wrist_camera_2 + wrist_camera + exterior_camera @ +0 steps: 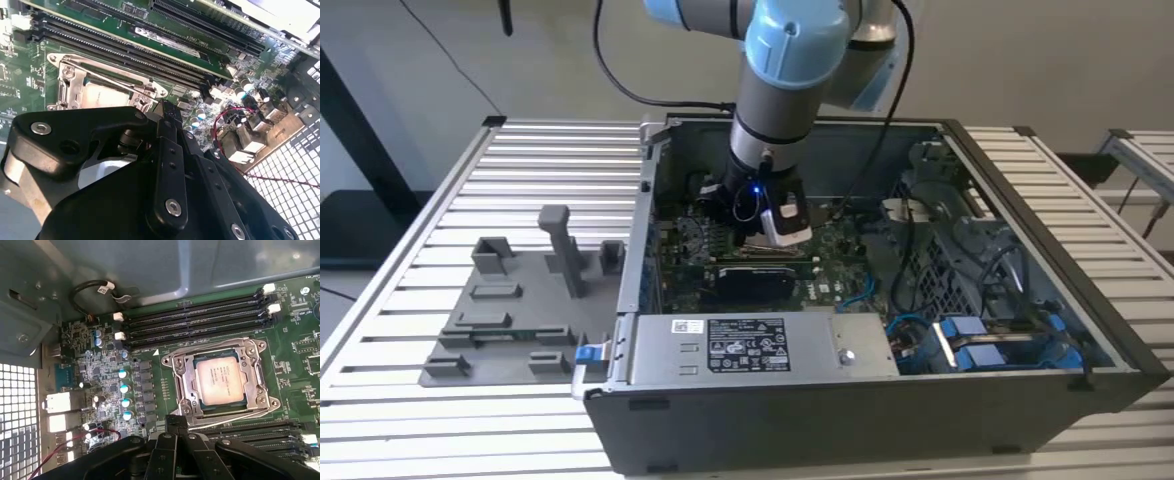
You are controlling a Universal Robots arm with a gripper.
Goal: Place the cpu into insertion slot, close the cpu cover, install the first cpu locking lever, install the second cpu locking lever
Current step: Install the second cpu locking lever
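Observation:
The cpu lies flat in the insertion slot on the green motherboard, its grey-tan top showing through the window of the silver cover, which lies down over it. A thin wire locking lever runs along the socket edge nearest my gripper, and another lever crosses the socket at a slant in the second wrist view. My black gripper is shut, its tip just beside one corner of the socket. Whether it touches a lever I cannot tell.
Black memory slots run along both sides of the socket. Capacitors, rear ports and a red wire lie beyond the tip. The open computer case walls in the arm. A grey fixture sits at the exterior view's left.

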